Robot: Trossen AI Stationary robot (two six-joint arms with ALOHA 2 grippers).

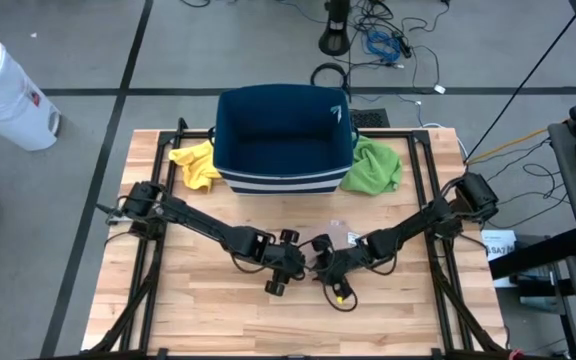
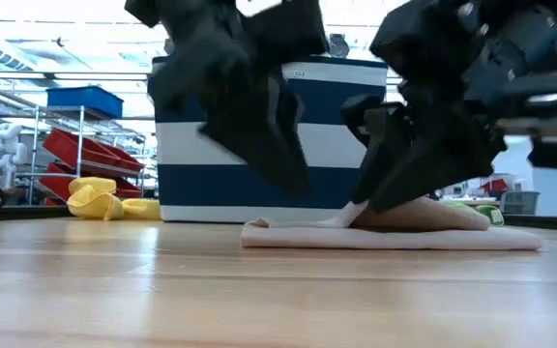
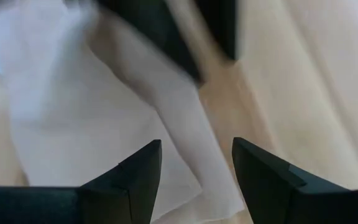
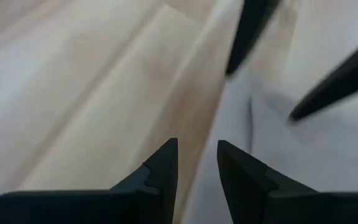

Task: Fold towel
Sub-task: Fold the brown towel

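Observation:
The pale towel (image 2: 395,236) lies flat at the table's middle, with a folded hump (image 2: 428,215) on top. In the high view only a bit of the towel (image 1: 341,234) shows behind the two grippers. My left gripper (image 3: 197,177) hangs open just above the towel's left part and slants down without touching it. My right gripper (image 4: 197,171) slants down at the towel's edge (image 4: 219,118). Its fingers are a narrow gap apart, one over the cloth and one over the bare wood. My right gripper comes at the towel slanting down from the table's right. In the low view a raised tip of the towel's edge (image 2: 356,213) stands up against one fingertip (image 2: 375,198). I cannot tell whether the cloth is pinched or only leans there. The rest of the towel lies on the table.
A blue-and-white striped basket (image 1: 283,140) stands at the table's far middle. A yellow cloth (image 1: 196,163) lies to its left and a green cloth (image 1: 373,165) to its right. Bare wood (image 1: 298,320) stretches toward the near edge.

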